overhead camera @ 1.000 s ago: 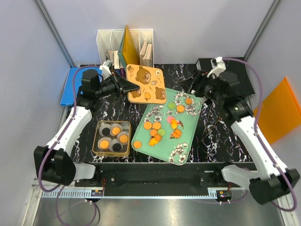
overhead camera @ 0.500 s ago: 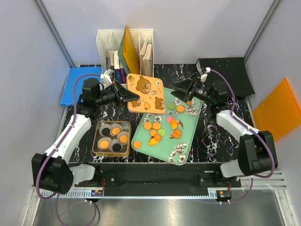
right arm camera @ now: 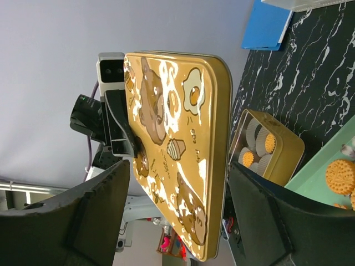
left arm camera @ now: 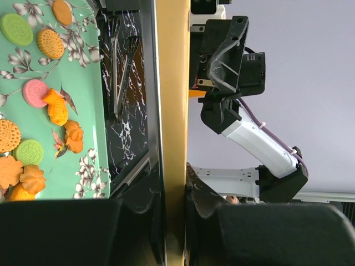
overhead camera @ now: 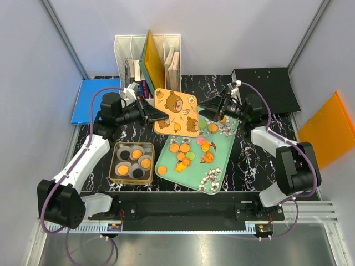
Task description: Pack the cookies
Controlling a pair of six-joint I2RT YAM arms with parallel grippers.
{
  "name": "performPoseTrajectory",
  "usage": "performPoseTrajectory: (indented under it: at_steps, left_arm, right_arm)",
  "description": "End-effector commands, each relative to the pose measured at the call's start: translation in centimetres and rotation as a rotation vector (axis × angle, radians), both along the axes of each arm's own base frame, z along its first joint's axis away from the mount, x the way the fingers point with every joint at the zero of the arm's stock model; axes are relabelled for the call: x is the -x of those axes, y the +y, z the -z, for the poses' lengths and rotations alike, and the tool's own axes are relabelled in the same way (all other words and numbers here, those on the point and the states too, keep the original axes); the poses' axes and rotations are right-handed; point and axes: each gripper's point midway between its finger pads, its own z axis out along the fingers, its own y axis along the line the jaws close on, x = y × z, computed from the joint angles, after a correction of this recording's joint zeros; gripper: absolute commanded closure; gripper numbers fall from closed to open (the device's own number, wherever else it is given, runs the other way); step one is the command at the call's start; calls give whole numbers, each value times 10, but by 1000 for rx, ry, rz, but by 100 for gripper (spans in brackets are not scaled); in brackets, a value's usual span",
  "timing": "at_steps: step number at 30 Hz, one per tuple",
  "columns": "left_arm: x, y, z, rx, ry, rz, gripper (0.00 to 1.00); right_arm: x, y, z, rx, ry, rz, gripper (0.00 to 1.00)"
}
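Note:
Cookies (overhead camera: 183,148), mostly orange with a few green and pink, lie on the mint-green tray (overhead camera: 222,147); they also show in the left wrist view (left arm camera: 51,43). A gold tin (overhead camera: 115,160) left of the tray holds white paper cups with orange and black cookies. My left gripper (overhead camera: 155,113) is shut on the left edge of the bear-printed tin lid (overhead camera: 176,111) and holds it tilted above the table; the lid is edge-on between its jaws (left arm camera: 171,111). My right gripper (overhead camera: 209,108) is open, its fingers (right arm camera: 94,216) wide just short of the lid's right edge.
A white file holder with books (overhead camera: 147,52) stands at the back. A blue folder (overhead camera: 83,100) lies at back left, a black mat (overhead camera: 272,83) at back right, an orange sheet (overhead camera: 330,127) at far right. Black tongs (left arm camera: 119,72) lie right of the tray.
My left gripper carried the lid rightward and lowered it. My right arm swung left from the back right, and its open jaws are now just right of the lid's right edge.

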Motion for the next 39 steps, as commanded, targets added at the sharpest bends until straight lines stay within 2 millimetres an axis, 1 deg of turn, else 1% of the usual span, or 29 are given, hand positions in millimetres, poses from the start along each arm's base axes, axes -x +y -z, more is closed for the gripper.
performPoseTrajectory:
  at_steps: [1, 2, 3, 4, 6, 7, 8, 9, 11, 12, 13, 16, 19, 20, 22, 23, 26, 27, 30, 34, 36, 37, 38, 39]
  left_arm:
    - [-1, -5, -32, 39, -107, 19, 99]
    - [-1, -6, -31, 38, -103, 22, 99]
    - [-2, -7, -31, 39, -106, 22, 99]
    - [-2, -8, -30, 38, -100, 25, 99]
    - [-2, -10, -29, 38, -100, 33, 99]
    - [-2, -10, -29, 38, -98, 35, 99]
    - [-3, -10, -27, 36, -95, 35, 99]
    - [-3, -10, -26, 35, -94, 32, 99]
    - [-3, -11, -24, 33, -91, 37, 99]
    - [-4, -11, -22, 30, -86, 35, 99]
    - [-4, -10, -21, 28, -86, 34, 99]
    - [-6, -10, -14, 0, -82, 29, 94]
    - [-11, -6, -9, -30, -71, 11, 85]
    - [-13, -4, -8, -41, -60, -1, 79]
    - [-17, -1, -4, -57, -55, -12, 70]
    - [-20, 3, -2, -65, -40, -26, 58]
    - [-26, 10, 5, -78, -19, -46, 44]
    - [-27, 11, 8, -81, -13, -50, 42]
    - [-31, 18, 15, -94, 10, -69, 37]
    - [-37, 31, 25, -121, 33, -101, 34]
    - [-39, 44, 33, -146, 64, -131, 33]
    - [-38, 51, 33, -167, 49, -141, 33]
    - [-40, 65, 43, -197, 87, -188, 33]
    - [-40, 73, 47, -215, 93, -218, 33]
  right_arm:
    - [-1, 13, -5, 27, -77, -65, 20]
    - [0, 18, -4, 37, -89, -80, 20]
    - [1, 25, 2, 46, -69, -103, 20]
    - [1, 31, -2, 46, -81, -123, 20]
    - [1, 40, 2, 52, -81, -147, 22]
    - [4, 47, -3, 48, -94, -171, 25]
    - [4, 50, -3, 47, -94, -181, 27]
    - [3, 53, 0, 49, -88, -190, 34]
    - [4, 57, -2, 46, -93, -205, 42]
    - [4, 57, -2, 46, -89, -208, 52]
    - [4, 56, -1, 46, -88, -206, 56]
    - [6, 55, -1, 48, -87, -202, 69]
    - [11, 54, -2, 54, -94, -201, 74]
    - [12, 53, -1, 57, -90, -201, 76]
    - [15, 53, -5, 58, -100, -203, 77]
    - [15, 52, -7, 57, -103, -202, 78]
    - [18, 51, -14, 54, -118, -203, 81]
    - [19, 51, -16, 53, -121, -204, 82]
    - [21, 50, -22, 48, -133, -207, 84]
    - [23, 50, -30, 39, -146, -209, 86]
    - [23, 50, -35, 33, -156, -209, 86]
    - [24, 50, -40, 25, -157, -212, 87]
    - [25, 50, -43, 19, -166, -214, 87]
    - [26, 50, -46, 14, -171, -215, 87]
